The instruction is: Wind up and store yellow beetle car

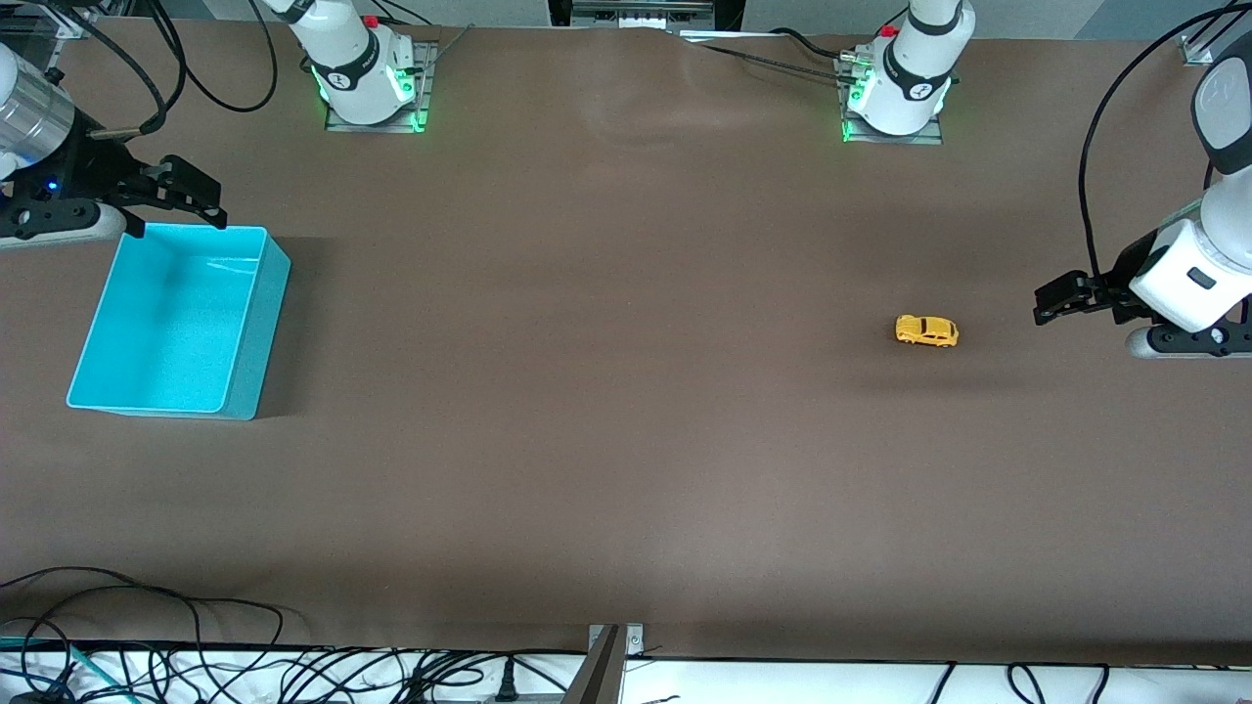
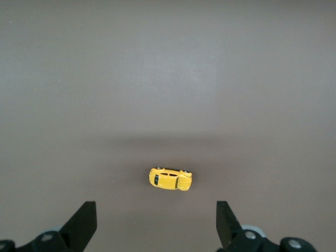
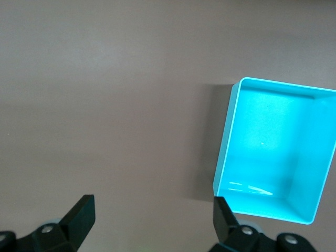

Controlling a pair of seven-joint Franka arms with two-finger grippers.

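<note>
The yellow beetle car (image 1: 926,331) rests on its wheels on the brown table toward the left arm's end; in the left wrist view the yellow beetle car (image 2: 170,179) lies just ahead of the open fingers. My left gripper (image 1: 1051,301) hangs open above the table beside the car, apart from it, holding nothing. At the right arm's end my right gripper (image 1: 201,200) is open and empty, up beside the cyan bin (image 1: 246,328). The right wrist view shows the cyan bin (image 3: 227,142), with nothing in it, off to one side of the right gripper (image 3: 152,220).
Both arm bases (image 1: 367,83) stand along the table edge farthest from the front camera. Loose cables (image 1: 147,626) lie along the edge nearest the front camera. Wide bare tabletop lies between the bin and the car.
</note>
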